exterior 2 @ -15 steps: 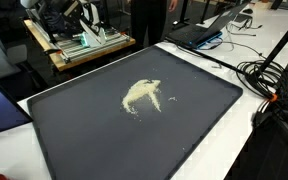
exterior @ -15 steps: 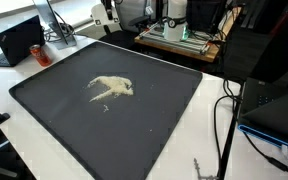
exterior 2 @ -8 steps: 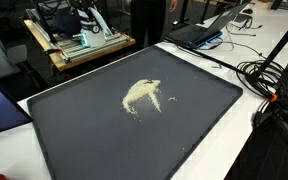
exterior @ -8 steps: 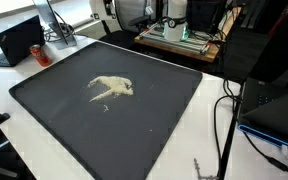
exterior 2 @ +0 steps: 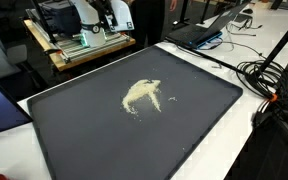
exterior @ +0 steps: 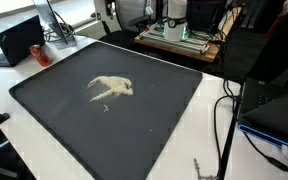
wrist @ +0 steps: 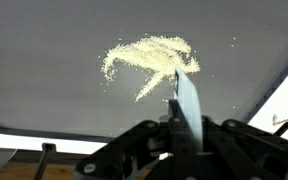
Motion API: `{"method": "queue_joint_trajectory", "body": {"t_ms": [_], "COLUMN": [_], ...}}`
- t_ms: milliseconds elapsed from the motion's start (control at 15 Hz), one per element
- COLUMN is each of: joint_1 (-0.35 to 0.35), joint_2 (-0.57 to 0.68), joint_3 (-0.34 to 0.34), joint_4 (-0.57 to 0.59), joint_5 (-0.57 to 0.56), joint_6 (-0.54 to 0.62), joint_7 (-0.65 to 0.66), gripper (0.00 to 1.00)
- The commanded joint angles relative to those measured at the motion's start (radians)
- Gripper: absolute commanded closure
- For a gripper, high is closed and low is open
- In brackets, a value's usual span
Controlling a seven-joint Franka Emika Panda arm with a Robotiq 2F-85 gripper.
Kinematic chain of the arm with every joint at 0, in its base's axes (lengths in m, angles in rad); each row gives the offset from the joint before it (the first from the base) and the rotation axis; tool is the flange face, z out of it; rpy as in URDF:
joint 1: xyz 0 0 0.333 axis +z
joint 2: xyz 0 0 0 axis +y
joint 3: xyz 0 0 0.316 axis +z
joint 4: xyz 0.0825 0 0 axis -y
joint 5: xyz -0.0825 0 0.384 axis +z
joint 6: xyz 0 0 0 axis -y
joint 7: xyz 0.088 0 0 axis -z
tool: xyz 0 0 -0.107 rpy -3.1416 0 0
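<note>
Gripper (wrist: 180, 128) sat back by the edge of the dark tray (wrist: 44, 60), clenched on a thin flat blade (wrist: 186, 95), w/ the crumb pile (wrist: 144, 60) mid-tray.

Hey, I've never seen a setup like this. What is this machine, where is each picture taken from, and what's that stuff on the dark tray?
It is one robot arm, steered by a person, with a two-fingered gripper at its end. Two pictures come from cameras standing around the table; the third comes from a camera on the arm's wrist, looking past the gripper. A big dark tray lies on the table, with a small heap of pale crumbs in its middle. The gripper is shut on a thin pale blade; what exactly it is I cannot tell.
</note>
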Motion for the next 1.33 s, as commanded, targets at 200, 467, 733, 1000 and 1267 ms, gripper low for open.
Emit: {"method": "queue_joint_trajectory", "body": {"t_ms": [200,467,733,1000,1267], "joint_1": [0.044,0.065,0.063,0.074,0.064], "joint_2": [0.028,0.047,0.081,0.148,0.274], "joint_3": [0.082,0.072,0.082,0.126,0.168], "joint_4": [-0.074,-0.081,-0.085,-0.066,-0.032], "joint_5": [-0.206,-0.251,-0.269,-0.295,-0.358], "joint_6": [0.222,0.229,0.25,0.274,0.314], "joint_7": [0.094,0.127,0.141,0.202,0.312], "gripper": [0.99,0.96,0.96,0.99,0.99]}}
